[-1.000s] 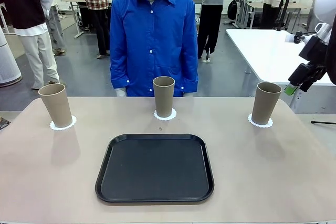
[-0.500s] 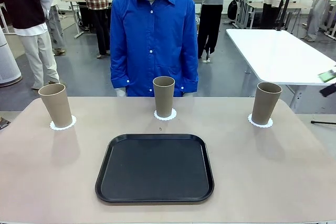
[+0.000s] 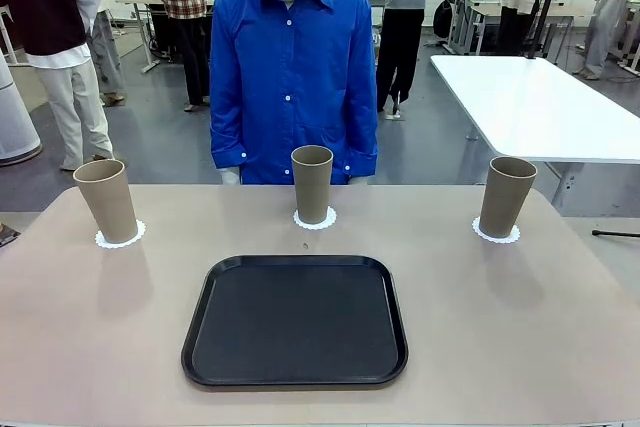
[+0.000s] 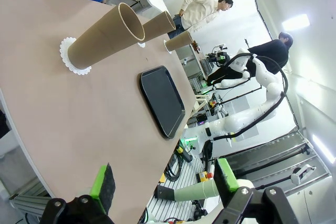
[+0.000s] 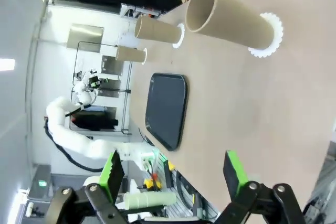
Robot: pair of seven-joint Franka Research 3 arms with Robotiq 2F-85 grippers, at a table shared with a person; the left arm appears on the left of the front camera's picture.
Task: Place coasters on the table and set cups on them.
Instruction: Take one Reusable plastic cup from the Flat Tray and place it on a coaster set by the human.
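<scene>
I judged the job finished: three cups (image 3: 312,181) stood upright on their coasters (image 3: 315,219) at ten, twelve and two o'clock of the table (image 3: 100,327). My left claw (image 4: 164,182) and right claw (image 5: 174,170) gaped wide, empty; nothing more needed.

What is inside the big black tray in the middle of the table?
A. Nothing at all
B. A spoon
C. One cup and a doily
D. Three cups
A. The square black plastic tray lies bare on the beige-tan tabletop, while the three tall khaki-tan paper cups each stand on a round white lacy paper coaster farther back, beyond the tray.
</scene>
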